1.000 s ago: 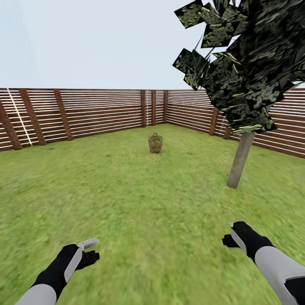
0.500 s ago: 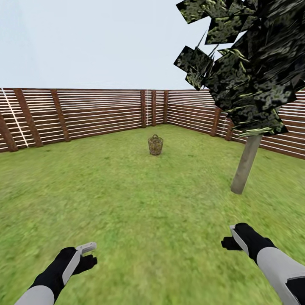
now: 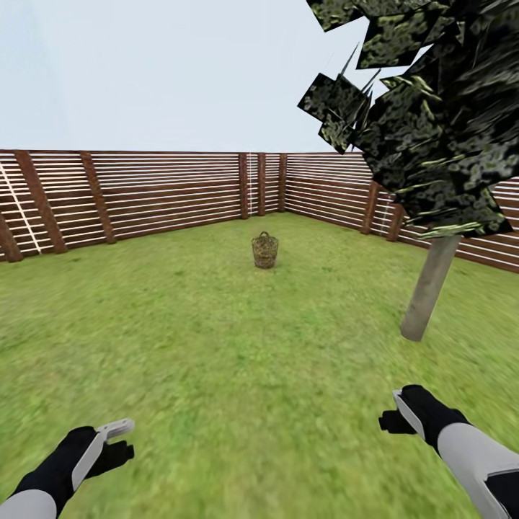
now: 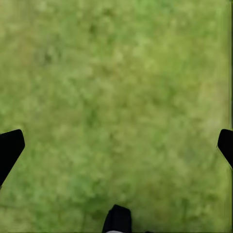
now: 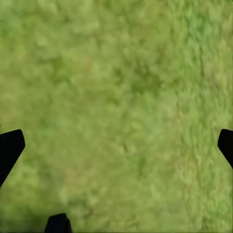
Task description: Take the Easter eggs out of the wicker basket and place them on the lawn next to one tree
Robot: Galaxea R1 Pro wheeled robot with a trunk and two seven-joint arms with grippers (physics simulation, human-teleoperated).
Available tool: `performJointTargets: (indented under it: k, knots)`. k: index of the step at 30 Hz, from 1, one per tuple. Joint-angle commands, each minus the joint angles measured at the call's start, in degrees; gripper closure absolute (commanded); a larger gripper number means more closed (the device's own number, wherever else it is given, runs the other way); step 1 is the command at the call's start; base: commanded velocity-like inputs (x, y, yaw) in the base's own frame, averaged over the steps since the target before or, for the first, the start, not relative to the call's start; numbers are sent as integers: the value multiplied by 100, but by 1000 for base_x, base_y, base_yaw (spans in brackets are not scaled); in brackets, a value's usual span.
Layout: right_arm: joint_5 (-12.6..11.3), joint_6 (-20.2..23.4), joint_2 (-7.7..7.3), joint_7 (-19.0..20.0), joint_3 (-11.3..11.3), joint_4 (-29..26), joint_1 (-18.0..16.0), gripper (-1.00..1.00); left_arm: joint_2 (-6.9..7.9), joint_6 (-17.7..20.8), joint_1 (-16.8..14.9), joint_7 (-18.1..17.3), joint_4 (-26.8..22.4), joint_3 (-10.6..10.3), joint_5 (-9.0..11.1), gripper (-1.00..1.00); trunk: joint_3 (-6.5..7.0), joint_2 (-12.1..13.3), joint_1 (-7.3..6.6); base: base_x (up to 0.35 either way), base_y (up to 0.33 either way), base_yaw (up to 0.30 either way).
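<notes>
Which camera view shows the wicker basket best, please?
The head view: the wicker basket stands whole, small and far ahead on the lawn, before the fence corner. The two wrist views show grass between open, empty fingertips, and no part of the basket.

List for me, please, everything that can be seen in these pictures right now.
wicker basket: one, brown, far ahead on the grass, mid-yard; contents too small to tell.
tree: one, grey-brown trunk, dark green crown, ahead at right.
fence: one, dark brown slats, ringing the yard.
lawn: one, mottled green, underfoot everywhere.
sky: pale blue, above the fence.
left end effector: one, black and white, low left, open, empty.
right end effector: one, black and white, low right, open, empty.
</notes>
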Motion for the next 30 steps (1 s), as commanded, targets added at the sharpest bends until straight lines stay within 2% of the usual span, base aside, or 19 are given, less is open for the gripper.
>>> performJointTargets:
  k: [1,5,8,11,26,30]
  knots:
    - [-59,27,-6,-23,48,-2,-3,-100,-1,21,-2,52,-11,9,62,-100,-6,-3,3,340,0,0]
    - [-51,24,7,-24,52,17,-3,-100,5,-2,-10,56,-27,10,62,-100,-6,-3,3,341,0,0]
    - [-50,20,-3,-24,51,22,-3,-100,175,-7,-10,38,-36,19,72,-100,-6,-3,3,340,0,0]
    - [-42,18,34,-24,57,25,-3,-100,265,-9,-10,24,-39,29,84,-100,-6,-3,3,340,0,0]
    - [-26,-8,67,-21,70,20,-3,-100,249,-18,-10,22,-54,31,88,-100,-6,-3,3,340,0,1]
    - [188,-28,77,-23,107,24,-3,-100,246,-18,-10,22,-48,31,88,-100,-6,-3,3,340,0,94]
